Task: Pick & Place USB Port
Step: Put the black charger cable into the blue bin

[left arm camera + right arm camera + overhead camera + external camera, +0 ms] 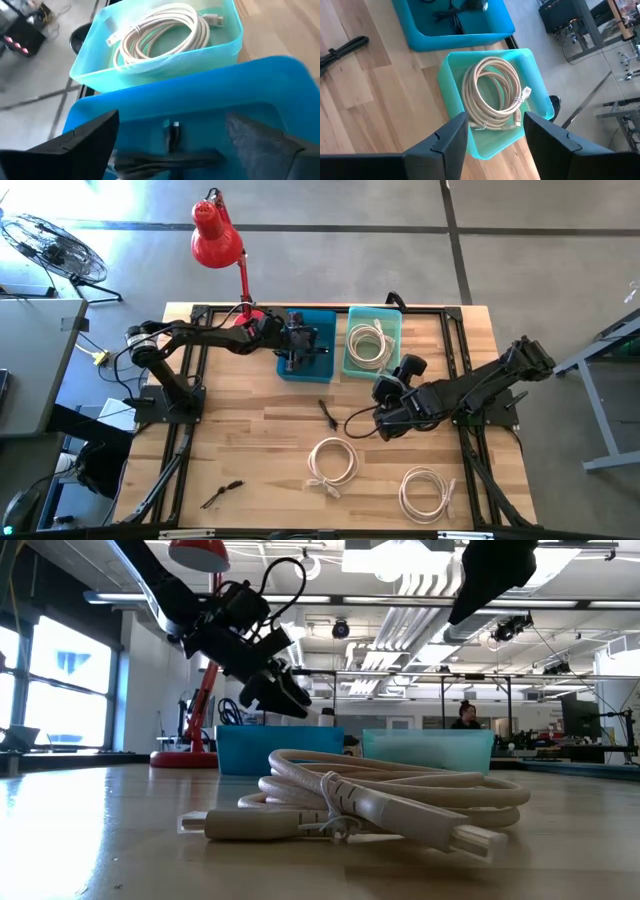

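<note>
A blue bin point(300, 373) and a teal bin point(350, 345) stand side by side at the table's far edge. A black cable point(170, 159) lies on the blue bin's floor. A coiled white cable point(492, 92) lies in the teal bin. My left gripper point(170, 125) hangs open over the blue bin, above the black cable and clear of it. My right gripper point(495, 125) is open and empty, held above the table just near of the teal bin point(455, 85). Loose white coils point(332, 463) point(427, 492) and black cables point(327, 412) point(220, 493) lie on the wood.
A red desk lamp point(215, 235) stands at the far edge, left of the blue bin. In the low view a white coil point(390, 800) lies close to the camera. Bare wood stretches along the table's left half and between the loose cables.
</note>
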